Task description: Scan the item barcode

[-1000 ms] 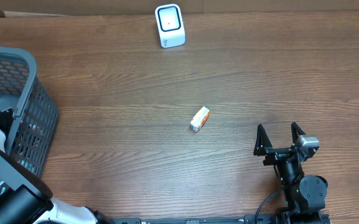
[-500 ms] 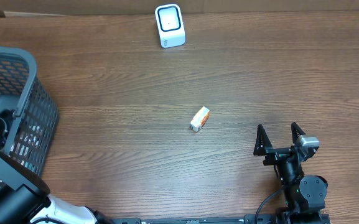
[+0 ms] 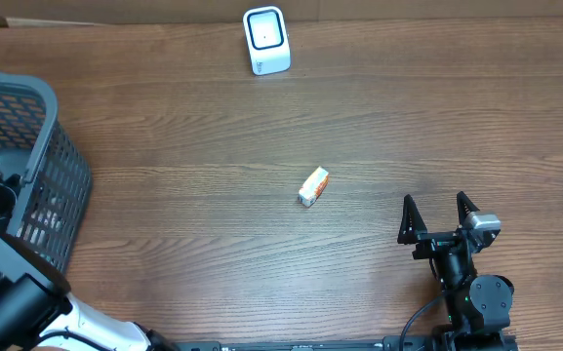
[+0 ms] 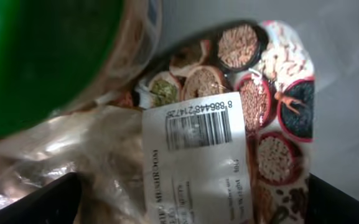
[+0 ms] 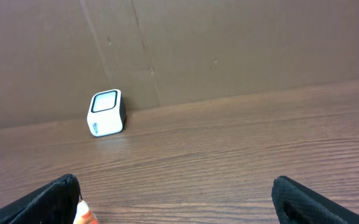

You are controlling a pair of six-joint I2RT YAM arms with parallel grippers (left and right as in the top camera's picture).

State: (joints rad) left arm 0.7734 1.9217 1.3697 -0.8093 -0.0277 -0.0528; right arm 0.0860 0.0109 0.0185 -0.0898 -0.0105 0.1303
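The overhead camera looks straight down on the whole brown wooden desk point(image 3: 213, 127). The left wrist camera sits inside the dark grey plastic mesh basket point(image 3: 57, 185) at the desk's left edge, very close to a clear printed food packet point(image 4: 198, 155). The right wrist camera, low at the near edge, faces the far edge, sharing the white box-shaped scanner point(image 5: 106, 113) and small orange-and-white carton point(image 3: 313, 186) with the overhead.

Table point(image 3: 183, 117): dark brown wood-grain top, the grain running left to right; matte finish, evenly lit, with only soft shadows. Backdrop point(image 5: 229, 43): plain brown panels, possibly cardboard, stood along the table's far edge, with one slanted seam and a few small marks.
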